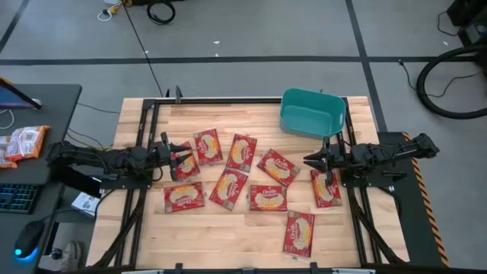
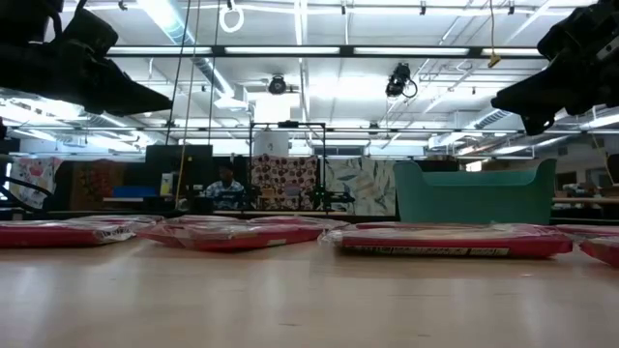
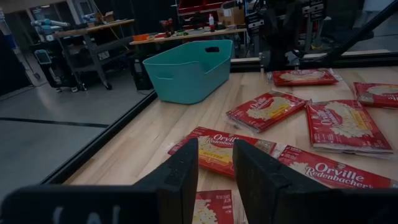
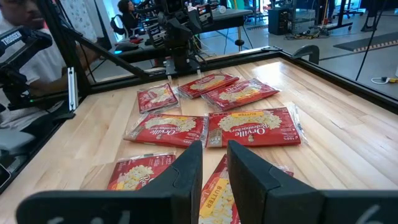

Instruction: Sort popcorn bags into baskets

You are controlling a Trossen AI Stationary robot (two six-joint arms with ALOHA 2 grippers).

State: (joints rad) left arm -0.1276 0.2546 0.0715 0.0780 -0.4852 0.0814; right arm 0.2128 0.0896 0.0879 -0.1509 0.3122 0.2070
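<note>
Red popcorn bags (image 1: 230, 186) with cream centres lie flat and scattered across the wooden tabletop (image 1: 228, 232); teal basket (image 1: 312, 113) sits at the far edge. Left gripper (image 1: 173, 157) and right gripper (image 1: 310, 160) hover, slightly parted, empty.

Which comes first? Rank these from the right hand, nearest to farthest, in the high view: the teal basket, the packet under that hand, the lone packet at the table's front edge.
From the right hand:
1. Packet under it, right side.
2. Teal basket, back right.
3. Lone front packet, front right.
</note>
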